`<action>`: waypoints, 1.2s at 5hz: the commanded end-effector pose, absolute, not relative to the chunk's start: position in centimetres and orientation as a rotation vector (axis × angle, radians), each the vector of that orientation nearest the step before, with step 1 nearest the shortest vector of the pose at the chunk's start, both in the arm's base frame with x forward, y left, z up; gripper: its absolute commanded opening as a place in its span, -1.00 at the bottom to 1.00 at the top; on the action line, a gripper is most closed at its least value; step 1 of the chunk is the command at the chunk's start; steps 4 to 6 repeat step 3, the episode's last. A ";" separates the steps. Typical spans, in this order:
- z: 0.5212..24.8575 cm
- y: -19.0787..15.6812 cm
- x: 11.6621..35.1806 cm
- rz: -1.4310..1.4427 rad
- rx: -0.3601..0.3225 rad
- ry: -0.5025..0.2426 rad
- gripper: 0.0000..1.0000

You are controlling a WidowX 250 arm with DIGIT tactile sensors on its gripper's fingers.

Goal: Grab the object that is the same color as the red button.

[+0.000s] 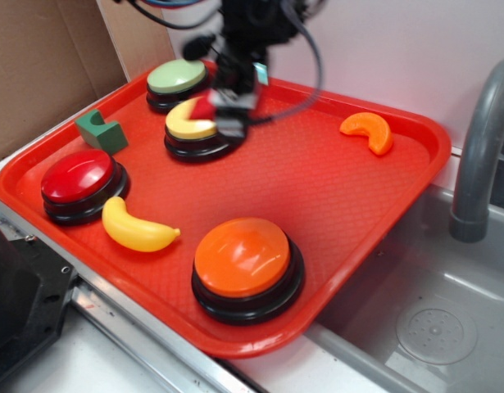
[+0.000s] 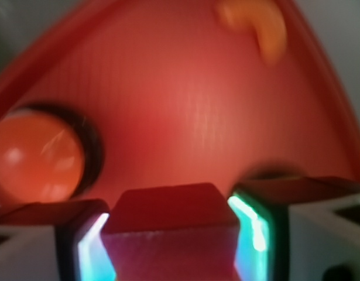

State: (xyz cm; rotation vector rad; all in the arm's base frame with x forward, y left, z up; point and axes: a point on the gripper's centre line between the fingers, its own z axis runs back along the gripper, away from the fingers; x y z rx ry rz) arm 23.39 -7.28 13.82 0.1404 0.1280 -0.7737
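Observation:
My gripper [image 1: 219, 108] hangs over the yellow-domed button [image 1: 192, 125] at the back of the red tray [image 1: 333, 188]. It is shut on the small red wedge block [image 1: 205, 106], held above the tray. In the wrist view the red block [image 2: 174, 225] fills the gap between my two fingers [image 2: 89, 246], touching both. The red button [image 1: 77, 177] sits on its black base at the tray's left edge, well apart from my gripper.
A pale green button [image 1: 176, 78] stands behind the yellow one. A green notched block [image 1: 101, 131], a yellow banana [image 1: 135, 228], a big orange button [image 1: 242, 258], also in the wrist view [image 2: 36, 157], and an orange crescent [image 1: 369, 131] lie on the tray. A sink with a grey faucet [image 1: 481, 139] is at the right.

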 end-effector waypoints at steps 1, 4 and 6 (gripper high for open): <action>21.6 -8.1 18.5 -0.271 0.184 0.162 -1.00; 21.5 -8.1 17.6 -0.157 0.221 0.052 -1.00; 21.5 -8.1 17.6 -0.157 0.221 0.052 -1.00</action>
